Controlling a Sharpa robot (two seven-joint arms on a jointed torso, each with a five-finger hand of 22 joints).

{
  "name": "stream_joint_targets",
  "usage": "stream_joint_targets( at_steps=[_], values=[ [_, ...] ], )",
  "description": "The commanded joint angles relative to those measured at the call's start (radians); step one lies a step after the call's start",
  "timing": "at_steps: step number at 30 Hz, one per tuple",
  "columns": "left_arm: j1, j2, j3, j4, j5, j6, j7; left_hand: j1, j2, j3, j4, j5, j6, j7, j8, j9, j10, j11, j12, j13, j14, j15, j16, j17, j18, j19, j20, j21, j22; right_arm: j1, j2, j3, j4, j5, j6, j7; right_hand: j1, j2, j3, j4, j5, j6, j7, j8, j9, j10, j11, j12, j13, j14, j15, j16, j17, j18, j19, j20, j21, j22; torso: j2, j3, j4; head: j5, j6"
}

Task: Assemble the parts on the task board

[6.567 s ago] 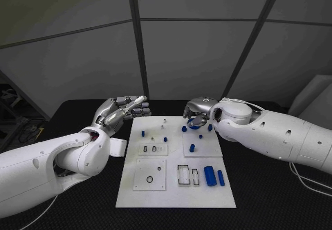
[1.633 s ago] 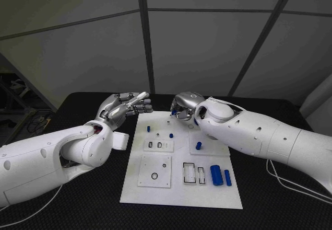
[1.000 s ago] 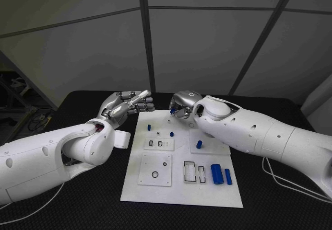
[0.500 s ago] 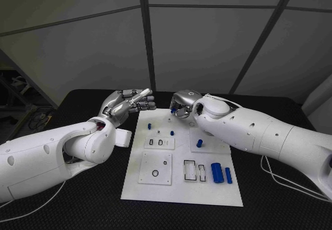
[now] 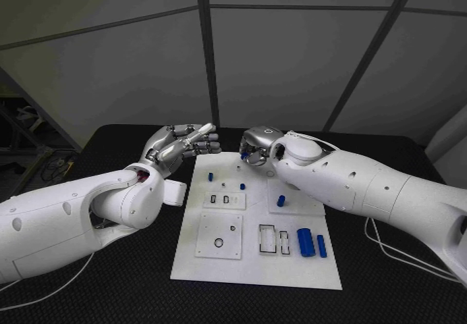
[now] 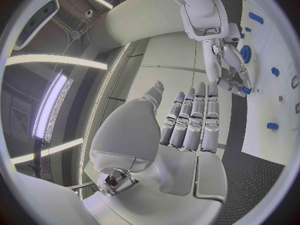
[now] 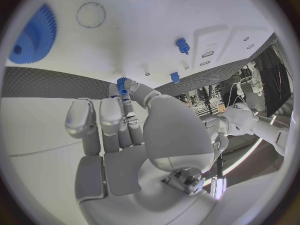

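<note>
The white task board (image 5: 255,260) lies in the middle of the black table. My right hand (image 5: 258,146) hovers over the board's far edge and pinches a small blue part (image 7: 121,83) between thumb and fingertips; the same part (image 5: 243,156) sits just below the hand in the head view. A blue gear (image 7: 34,36) lies flat on the board close to that hand. My left hand (image 5: 183,143) is raised off the board's far left corner, fingers straight (image 6: 190,117), holding nothing. Blue pegs (image 5: 210,177) (image 5: 242,185) stand in the board's far half.
Two blue cylinders (image 5: 304,241) (image 5: 321,246) lie side by side at the board's near right, beside rectangular slots (image 5: 264,239). Another blue peg (image 5: 281,200) stands on the right plate. The white housing on my left wrist shows left of the board. Black table (image 5: 389,270) surrounds the board.
Over the last second both hands have barely moved. Since the earliest frame my right hand has shifted toward the board's far edge, and the head camera has moved.
</note>
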Motion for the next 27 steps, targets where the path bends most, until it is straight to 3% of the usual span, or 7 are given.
stream_joint_targets(
  at_steps=[1,11,18,27],
  values=[
    [0.002,0.002,0.001,0.002,-0.004,0.014,0.003,-0.011,0.003,-0.006,0.0,-0.002,-0.003,0.012,-0.006,-0.001,-0.004,0.006,-0.005,0.0,-0.002,0.006,-0.006,0.002,-0.017,0.001,0.005,-0.006,-0.002,0.002,0.004,0.0,-0.003,0.0,0.016,0.006,0.001,-0.008,0.006,0.0,0.004,-0.003,0.009,-0.004,-0.001,-0.01,0.001,-0.005,-0.001,0.008,0.002,0.005,-0.001,-0.004,-0.003,0.001,0.001,-0.002,0.0,-0.0002,-0.0005,0.001,-0.001],
    [0.003,0.003,0.001,0.001,-0.004,0.017,0.0,-0.011,0.003,-0.006,0.0,-0.002,-0.003,0.012,-0.006,-0.001,-0.004,0.006,-0.005,0.0,-0.002,0.006,-0.006,0.002,-0.017,0.001,0.005,-0.006,-0.002,0.002,0.013,0.0,-0.012,0.0,0.023,0.011,-0.005,-0.023,0.016,0.009,-0.01,-0.037,0.019,-0.02,-0.009,-0.052,0.013,-0.007,-0.006,0.005,0.011,0.009,-0.004,0.001,-0.026,0.01,-0.011,-0.027,0.0,-0.0005,-0.0004,0.002,-0.001],
    [0.003,0.004,0.001,0.001,-0.004,0.019,-0.001,-0.012,0.003,-0.007,0.0,-0.002,-0.003,0.012,-0.007,-0.001,-0.004,0.007,-0.006,0.0,-0.002,0.006,-0.007,0.002,-0.017,0.001,0.005,-0.006,-0.002,0.002,0.015,0.0,-0.017,0.008,0.037,0.014,-0.006,-0.055,0.01,0.016,-0.017,-0.14,0.047,-0.021,-0.025,-0.178,0.044,-0.005,-0.009,-0.015,0.037,-0.009,-0.039,0.023,-0.111,0.033,-0.066,-0.138,0.0,-0.0006,-0.0015,0.005,-0.002],
    [0.003,0.004,0.001,0.0,-0.004,0.02,-0.002,-0.012,0.003,-0.007,0.0,-0.002,-0.003,0.012,-0.007,-0.001,-0.004,0.007,-0.006,0.0,-0.002,0.006,-0.007,0.002,-0.017,0.001,0.005,-0.006,-0.002,0.002,0.014,0.0,-0.016,0.013,0.046,0.017,0.004,-0.06,-0.014,0.019,-0.017,-0.171,0.052,-0.02,-0.024,-0.22,0.05,-0.002,-0.008,-0.029,0.043,-0.018,-0.061,0.034,-0.155,0.041,-0.1,-0.198,0.0,-0.0004,-0.0014,0.005,-0.003]
  ],
)
